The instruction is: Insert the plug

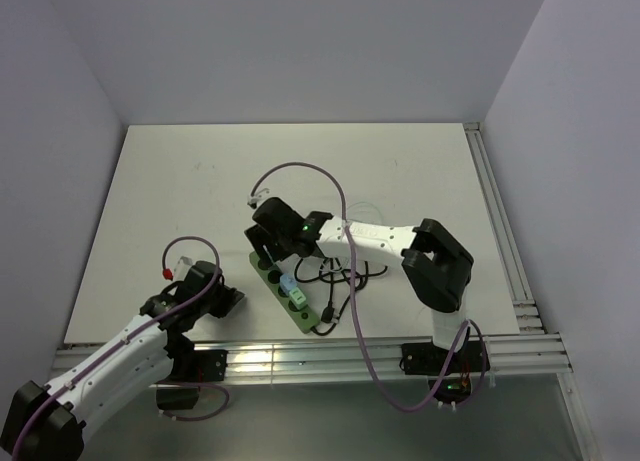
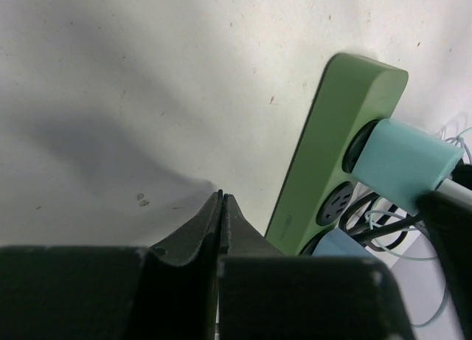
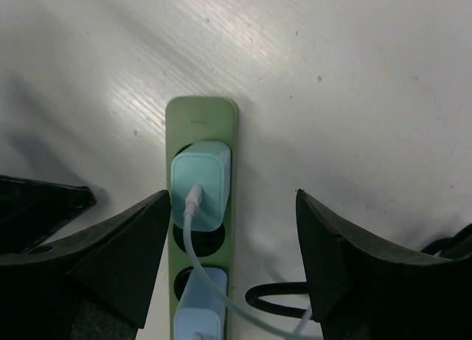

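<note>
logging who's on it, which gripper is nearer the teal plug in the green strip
Right. The right gripper straddles the teal plug, jaws open; the left gripper sits shut beside the green strip, apart.

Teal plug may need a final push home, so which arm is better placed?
Right. Its open gripper straddles the teal plug in the green power strip; the left gripper is shut, off to the strip's side.
</note>
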Controlling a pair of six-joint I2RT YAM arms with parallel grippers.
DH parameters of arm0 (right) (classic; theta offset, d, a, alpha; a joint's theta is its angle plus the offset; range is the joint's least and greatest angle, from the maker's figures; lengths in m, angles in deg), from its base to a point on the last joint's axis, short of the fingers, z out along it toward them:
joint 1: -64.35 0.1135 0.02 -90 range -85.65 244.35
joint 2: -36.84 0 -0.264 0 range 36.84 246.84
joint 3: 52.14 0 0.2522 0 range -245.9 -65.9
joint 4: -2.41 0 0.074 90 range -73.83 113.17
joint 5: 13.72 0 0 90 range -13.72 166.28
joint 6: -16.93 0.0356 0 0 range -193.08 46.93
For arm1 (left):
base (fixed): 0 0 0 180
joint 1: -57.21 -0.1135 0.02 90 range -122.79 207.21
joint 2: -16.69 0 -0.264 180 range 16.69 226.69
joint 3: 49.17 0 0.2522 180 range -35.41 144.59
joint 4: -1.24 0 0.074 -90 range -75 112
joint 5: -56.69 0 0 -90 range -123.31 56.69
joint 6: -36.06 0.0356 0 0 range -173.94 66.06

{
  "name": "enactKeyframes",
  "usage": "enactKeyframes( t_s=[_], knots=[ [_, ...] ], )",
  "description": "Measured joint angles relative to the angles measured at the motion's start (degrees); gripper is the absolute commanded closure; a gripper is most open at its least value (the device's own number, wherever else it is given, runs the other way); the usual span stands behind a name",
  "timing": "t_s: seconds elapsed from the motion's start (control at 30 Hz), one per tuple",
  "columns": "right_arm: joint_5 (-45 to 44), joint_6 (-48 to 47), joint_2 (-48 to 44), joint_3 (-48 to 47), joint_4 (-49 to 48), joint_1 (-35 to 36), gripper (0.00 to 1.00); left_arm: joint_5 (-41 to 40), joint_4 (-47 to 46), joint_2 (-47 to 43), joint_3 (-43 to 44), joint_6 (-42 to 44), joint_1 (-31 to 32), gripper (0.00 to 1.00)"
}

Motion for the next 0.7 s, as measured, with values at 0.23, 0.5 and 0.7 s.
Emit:
enactKeyframes(
  t_s=[0.23, 0.5, 0.7],
  knots=[
    [0.0, -1.8, -0.3, -11.4, 7.5, -0.1, 0.17, 0.0, -0.1, 0.8, 0.0, 0.1, 0.0, 0.92],
    [-5.0, -2.0, -5.0, -12.3, 13.1, -0.2, 0.0, -0.5, 0.7, 0.3, 0.7, 1.6, 0.0, 0.69],
    [-10.9, 3.1, -17.2, -3.5, 12.9, -1.7, 0.0, -2.7, 2.8, -2.6, 4.6, 4.1, 0.0, 0.54]
  ],
)
